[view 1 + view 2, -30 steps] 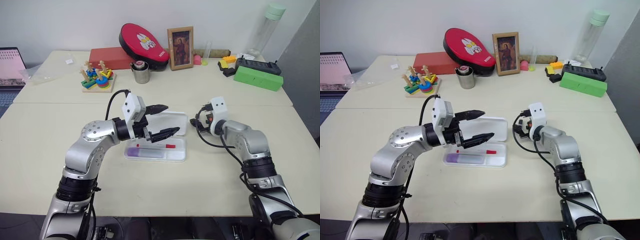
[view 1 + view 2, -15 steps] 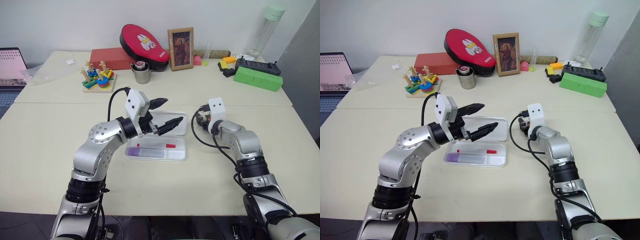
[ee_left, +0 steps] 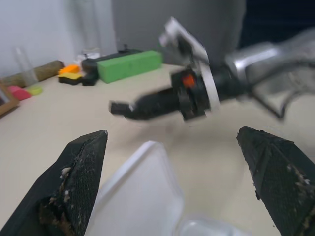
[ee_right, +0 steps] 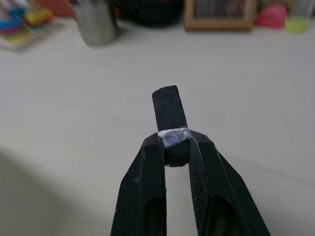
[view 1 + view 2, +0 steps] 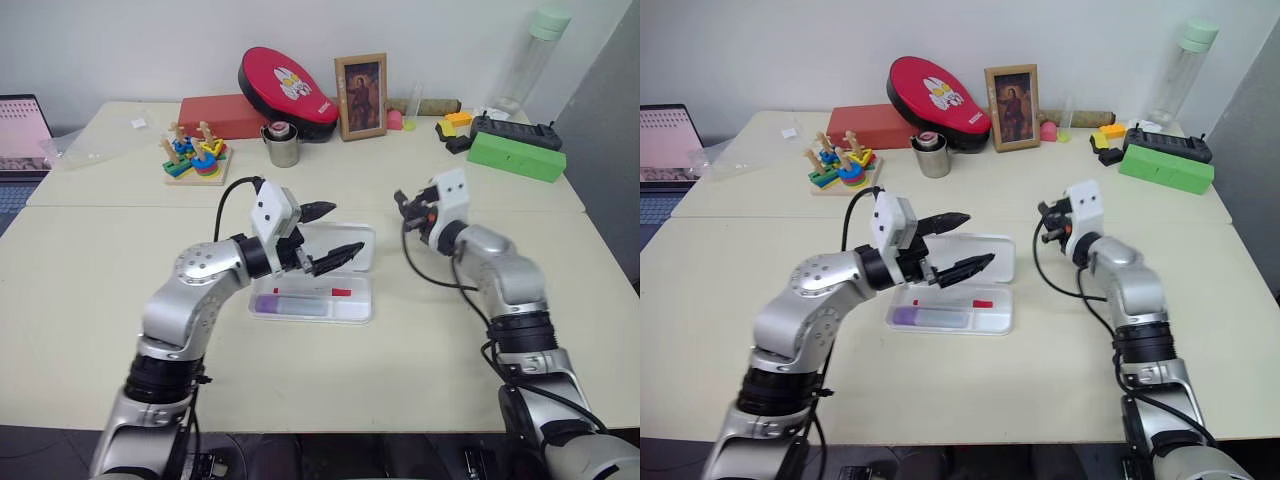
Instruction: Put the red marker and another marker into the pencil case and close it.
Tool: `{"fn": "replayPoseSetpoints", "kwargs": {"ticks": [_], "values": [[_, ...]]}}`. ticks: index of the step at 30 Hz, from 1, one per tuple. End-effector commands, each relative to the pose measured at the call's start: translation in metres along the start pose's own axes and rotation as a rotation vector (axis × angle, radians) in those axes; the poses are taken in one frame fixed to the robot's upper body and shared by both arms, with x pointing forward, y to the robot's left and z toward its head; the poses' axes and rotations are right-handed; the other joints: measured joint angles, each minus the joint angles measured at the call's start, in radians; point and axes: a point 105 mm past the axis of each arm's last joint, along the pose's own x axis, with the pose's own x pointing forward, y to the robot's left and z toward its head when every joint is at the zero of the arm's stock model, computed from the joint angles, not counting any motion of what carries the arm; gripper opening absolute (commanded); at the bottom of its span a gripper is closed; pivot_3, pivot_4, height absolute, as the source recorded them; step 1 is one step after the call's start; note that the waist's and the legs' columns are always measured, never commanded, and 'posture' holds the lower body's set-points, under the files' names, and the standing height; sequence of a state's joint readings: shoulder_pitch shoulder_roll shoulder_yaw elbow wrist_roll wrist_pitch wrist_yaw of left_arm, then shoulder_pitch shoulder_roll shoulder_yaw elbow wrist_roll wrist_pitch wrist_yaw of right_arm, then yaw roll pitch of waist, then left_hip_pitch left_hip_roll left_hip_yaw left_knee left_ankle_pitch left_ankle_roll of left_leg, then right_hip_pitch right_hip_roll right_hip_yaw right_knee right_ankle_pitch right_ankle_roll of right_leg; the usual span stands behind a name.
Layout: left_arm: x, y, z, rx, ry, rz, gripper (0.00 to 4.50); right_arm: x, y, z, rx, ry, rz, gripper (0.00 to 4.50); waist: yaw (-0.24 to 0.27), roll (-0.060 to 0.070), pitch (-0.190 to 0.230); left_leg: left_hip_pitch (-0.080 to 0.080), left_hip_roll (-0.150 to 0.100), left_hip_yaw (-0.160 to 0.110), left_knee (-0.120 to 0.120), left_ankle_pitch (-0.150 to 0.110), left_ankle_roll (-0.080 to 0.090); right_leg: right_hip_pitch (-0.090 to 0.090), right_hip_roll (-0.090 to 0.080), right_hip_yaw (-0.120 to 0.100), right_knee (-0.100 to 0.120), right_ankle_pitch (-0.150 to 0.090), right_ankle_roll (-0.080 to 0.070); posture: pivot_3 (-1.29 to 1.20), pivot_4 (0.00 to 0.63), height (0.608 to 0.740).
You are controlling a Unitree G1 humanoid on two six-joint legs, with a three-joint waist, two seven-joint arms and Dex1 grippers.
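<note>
The pencil case (image 5: 362, 301) lies open on the table (image 5: 90, 290) in front of the robot, its lid tipped back on the far side. The red marker and a lilac item are in its shallow tray. The red marker (image 5: 312, 291) lies lengthwise along the far edge of the tray, with its red cap pointing to the robot's right. The lilac item (image 5: 284, 305) lies just beside it on the near side, towards the left end of the tray.

The left tool (image 5: 345, 228) hangs above the case, over the lid, and touches nothing. Its two black fingers (image 3: 81, 177) are spread wide and point to the right.

The right tool (image 5: 404, 203) is raised above the table to the right of the case, well apart from it, and points left towards the other tool. Its fingers are pressed together on a black marker (image 4: 168, 110) with a blue and white band, which sticks out past the tips.

Along the back of the table stand a green box (image 5: 515, 155), a picture frame (image 5: 361, 97), a red oval case (image 5: 288, 80), a metal cup (image 5: 283, 148) and a stacking toy (image 5: 195, 158).
</note>
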State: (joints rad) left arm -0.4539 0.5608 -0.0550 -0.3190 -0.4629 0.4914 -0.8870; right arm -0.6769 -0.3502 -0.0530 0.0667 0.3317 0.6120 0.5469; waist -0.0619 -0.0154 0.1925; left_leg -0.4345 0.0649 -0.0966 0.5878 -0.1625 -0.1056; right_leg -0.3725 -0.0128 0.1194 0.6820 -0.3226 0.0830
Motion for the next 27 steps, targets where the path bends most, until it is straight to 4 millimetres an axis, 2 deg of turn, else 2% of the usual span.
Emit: {"fn": "replayPoseSetpoints", "kwargs": {"ticks": [1, 3, 8, 14, 18, 23, 25, 26, 27], "values": [[-0.02, -0.018, 0.005, 0.071, 0.057, -0.133, 4.5, -0.036, 0.063, 0.021, -0.088, -0.038, 0.467, 0.29, 0.003, 0.0, 0.0, 0.0, 0.0, 0.0, 0.0, 0.0, 0.0, 0.0, 0.0, 0.0, 0.0, 0.0, 0.0, 0.0, 0.15, 0.74], [-0.032, -0.021, 0.002, 0.092, 0.111, -0.176, 4.5, -0.046, 0.079, 0.004, -0.109, 0.054, 0.576, 0.29, 0.003, 0.0, 0.0, 0.0, 0.0, -0.002, -0.001, 0.0, 0.0, 0.002, 0.0, -0.002, -0.001, -0.001, -0.001, 0.0, 0.15, 0.74], [-0.05, -0.027, -0.004, 0.098, 0.199, -0.246, 4.5, -0.046, 0.097, -0.034, -0.148, 0.224, 0.658, 0.29, 0.001, 0.0, 0.0, 0.0, 0.0, 0.0, 0.001, 0.0, 0.0, 0.0, 0.0, 0.0, -0.001, -0.001, 0.0, 0.0, 0.15, 0.74], [-0.055, -0.03, -0.01, 0.092, 0.23, -0.251, 4.5, -0.038, 0.109, -0.068, -0.219, 0.35, 0.666, 0.29, 0.003, 0.0, 0.0, 0.0, 0.0, 0.001, 0.003, 0.0, 0.0, 0.0, 0.0, 0.001, -0.001, -0.003, 0.004, 0.0, 0.15, 0.74], [-0.052, -0.029, -0.011, 0.089, 0.224, -0.242, 4.5, -0.037, 0.113, -0.079, -0.241, 0.388, 0.669, 0.29, 0.004, 0.0, 0.0, 0.0, 0.0, 0.001, 0.002, 0.0, 0.0, 0.0, 0.0, 0.001, -0.001, -0.003, 0.004, 0.0, 0.15, 0.74], [-0.05, -0.029, -0.012, 0.091, 0.223, -0.237, 4.5, -0.037, 0.113, -0.082, -0.258, 0.402, 0.672, 0.29, 0.004, 0.0, 0.0, 0.0, 0.0, 0.001, 0.002, 0.0, 0.0, 0.0, 0.0, 0.001, -0.001, -0.002, 0.004, 0.0, 0.15, 0.74], [-0.05, -0.029, -0.012, 0.091, 0.223, -0.234, 4.5, -0.036, 0.113, -0.08, -0.257, 0.391, 0.666, 1.0, 0.005, 0.0, 0.0, 0.0, 0.0, 0.001, 0.002, 0.0, 0.0, 0.0, 0.0, 0.001, -0.001, -0.002, 0.004, 0.0, 0.15, 0.74], [-0.049, -0.029, -0.013, 0.091, 0.222, -0.233, 4.5, -0.035, 0.113, -0.079, -0.257, 0.388, 0.663, 1.14, 0.005, 0.0, 0.0, 0.0, 0.0, 0.001, 0.002, 0.0, 0.0, 0.0, 0.0, 0.001, -0.001, -0.002, 0.004, 0.0, 0.15, 0.74], [-0.049, -0.029, -0.013, 0.091, 0.222, -0.233, 4.5, -0.035, 0.112, -0.078, -0.258, 0.386, 0.663, 1.47, 0.005, 0.0, 0.0, 0.0, 0.0, 0.001, 0.002, 0.0, 0.0, 0.0, 0.0, 0.001, -0.001, -0.002, 0.004, 0.0, 0.15, 0.74]]}}
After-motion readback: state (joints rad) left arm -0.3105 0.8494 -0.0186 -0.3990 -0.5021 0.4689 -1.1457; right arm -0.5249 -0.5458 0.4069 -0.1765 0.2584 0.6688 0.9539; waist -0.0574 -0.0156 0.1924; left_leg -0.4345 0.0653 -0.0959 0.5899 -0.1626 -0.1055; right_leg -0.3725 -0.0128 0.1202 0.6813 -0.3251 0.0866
